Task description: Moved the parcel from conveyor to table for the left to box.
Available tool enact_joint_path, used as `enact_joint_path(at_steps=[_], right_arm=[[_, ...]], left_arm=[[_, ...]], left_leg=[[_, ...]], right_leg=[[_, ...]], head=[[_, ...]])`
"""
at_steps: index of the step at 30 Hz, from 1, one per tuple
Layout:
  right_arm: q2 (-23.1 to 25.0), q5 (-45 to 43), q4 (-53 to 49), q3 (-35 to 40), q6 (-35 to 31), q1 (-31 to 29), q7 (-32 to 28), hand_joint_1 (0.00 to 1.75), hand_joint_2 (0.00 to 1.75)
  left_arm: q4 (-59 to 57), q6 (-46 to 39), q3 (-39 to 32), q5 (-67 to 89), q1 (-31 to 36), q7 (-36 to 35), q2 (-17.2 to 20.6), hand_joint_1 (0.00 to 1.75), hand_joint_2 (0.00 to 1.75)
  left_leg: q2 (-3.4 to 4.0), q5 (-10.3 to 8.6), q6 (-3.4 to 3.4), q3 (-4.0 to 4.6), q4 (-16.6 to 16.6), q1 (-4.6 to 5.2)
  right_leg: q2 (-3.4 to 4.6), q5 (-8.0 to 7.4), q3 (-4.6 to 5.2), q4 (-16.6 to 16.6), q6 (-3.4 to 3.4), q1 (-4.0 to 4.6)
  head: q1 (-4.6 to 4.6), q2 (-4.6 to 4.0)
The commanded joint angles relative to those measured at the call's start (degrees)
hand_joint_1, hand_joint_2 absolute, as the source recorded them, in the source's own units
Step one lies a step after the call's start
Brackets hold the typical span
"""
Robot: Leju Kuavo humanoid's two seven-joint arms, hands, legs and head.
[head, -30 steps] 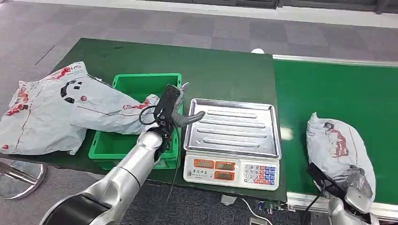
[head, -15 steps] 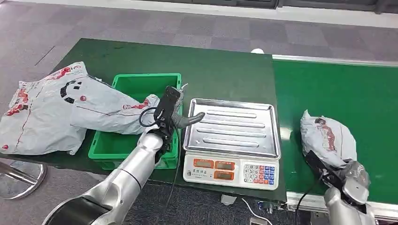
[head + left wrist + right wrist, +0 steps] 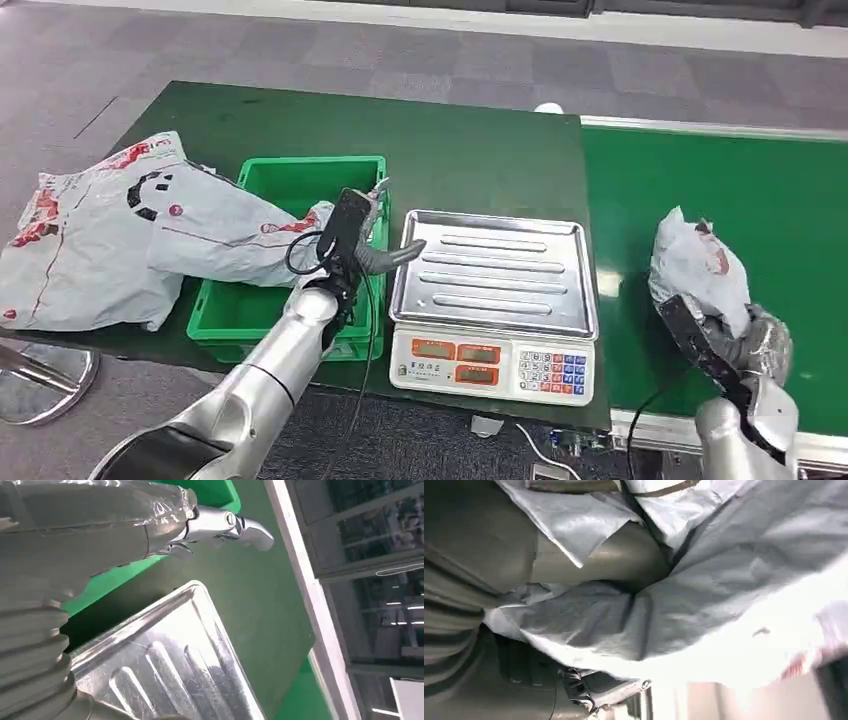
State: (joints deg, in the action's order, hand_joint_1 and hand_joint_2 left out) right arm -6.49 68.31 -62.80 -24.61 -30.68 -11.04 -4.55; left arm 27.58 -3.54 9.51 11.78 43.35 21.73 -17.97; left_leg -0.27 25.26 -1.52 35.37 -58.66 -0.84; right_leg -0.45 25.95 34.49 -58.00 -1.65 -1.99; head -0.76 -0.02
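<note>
Parcel [image 3: 698, 268] is gripped by the right robot hand [image 3: 735, 345] and raised off the conveyor [image 3: 720, 170], bunched upright — a second earlier it was lying flat. Transfer to the tabletop [image 3: 440, 150] is not yet made. Left robot hand [image 3: 358, 235] is held open and unloaded between green box [image 3: 300, 180] and scale [image 3: 495, 290].

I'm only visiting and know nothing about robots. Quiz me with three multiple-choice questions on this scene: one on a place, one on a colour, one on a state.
1. Where is the scale?
A. in the crate
B. on the table, beside the green crate
C. on the conveyor

2. Colour of the conveyor belt?
A. green
B. blue
C. grey

3. The right robot hand is:
A. holding nothing
B. gripping the grey parcel
C. resting on the scale

Answers: B, it stands right of the crate; A, the belt is green; B, its fingers wrap the bag.
</note>
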Motion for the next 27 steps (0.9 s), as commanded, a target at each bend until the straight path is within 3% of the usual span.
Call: enact_joint_path(at_steps=[1, 7, 11, 14, 18, 21, 24, 27], right_arm=[[3.19, -10.88, -15.32, 5.55, -9.32, 0.24, -7.57, 1.75, 1.75], [3.07, -11.04, -14.96, 5.62, -9.27, 0.26, -7.57, 1.75, 1.75], [3.5, -20.27, -16.66, 7.73, -9.32, -1.18, -14.89, 1.75, 1.75], [4.81, -21.07, -17.79, 8.6, -9.32, -2.76, -18.62, 1.75, 1.75], [2.48, -22.17, -16.9, 19.03, -8.46, -3.58, -17.61, 1.75, 1.75], [3.8, -13.92, -14.73, 28.16, -3.38, -5.1, -13.39, 1.75, 1.75], [5.0, -11.27, -13.75, 30.06, -3.72, -5.63, -11.88, 1.75, 1.75], [4.77, -5.48, -8.87, 38.42, 3.44, -9.22, -10.06, 1.75, 1.75]], left_arm=[[-1.9, -0.45, -2.53, 0.72, 2.39, 0.14, 0.77, 0.0, 1.75], [-2.05, -0.42, -2.52, 0.69, 2.47, 0.14, 0.83, 0.0, 1.75], [-2.48, -0.46, -2.41, 0.28, 3.03, 0.53, 0.77, 0.0, 1.75], [-2.44, -0.45, -1.9, 0.28, 3.11, 0.75, 0.33, 0.0, 1.75], [-2.0, -0.98, -1.03, -0.05, 2.98, 0.91, 0.29, 0.0, 1.75], [-2.27, -1.57, -1.12, -0.67, 3.3, 1.62, 0.65, 0.0, 1.75], [-2.34, -1.95, -0.92, -0.45, 3.39, 1.7, 0.61, 0.0, 1.75], [-3.26, -1.91, -0.17, 0.15, 4.43, 1.32, 0.32, 0.0, 1.75]], left_leg=[[0.37, 0.1, 0.06, -0.2, 0.06, -0.01], [0.24, 0.06, 0.07, -0.18, 0.06, -0.05], [0.26, 0.06, 0.07, -0.21, 0.07, -0.04], [0.31, 0.06, 0.04, -0.05, -0.02, 0.0], [0.28, 0.05, 0.04, -0.06, 0.01, 0.0], [0.45, 0.07, 0.05, -0.15, 0.03, -0.04], [0.45, 0.05, 0.01, -0.1, 0.02, -0.05], [0.42, 0.03, 0.01, -0.17, 0.05, -0.08]], right_leg=[[0.37, -0.01, -0.04, 0.03, 0.25, 0.05], [0.2, -0.01, -0.11, 0.09, 0.2, 0.08], [0.22, -0.01, -0.11, 0.09, 0.24, 0.07], [0.26, -0.02, 0.06, -0.03, 0.17, 0.02], [0.28, -0.03, 0.05, -0.02, 0.16, 0.03], [0.44, -0.06, 0.02, 0.02, 0.19, 0.07], [0.44, -0.07, 0.03, -0.01, 0.15, 0.07], [0.43, -0.06, 0.0, 0.02, 0.22, 0.11]], head=[[0.0, 0.0], [0.0, 0.0], [0.0, 0.0], [0.0, 0.0], [0.0, 0.0], [0.0, 0.0], [0.0, 0.0], [0.0, 0.0]])
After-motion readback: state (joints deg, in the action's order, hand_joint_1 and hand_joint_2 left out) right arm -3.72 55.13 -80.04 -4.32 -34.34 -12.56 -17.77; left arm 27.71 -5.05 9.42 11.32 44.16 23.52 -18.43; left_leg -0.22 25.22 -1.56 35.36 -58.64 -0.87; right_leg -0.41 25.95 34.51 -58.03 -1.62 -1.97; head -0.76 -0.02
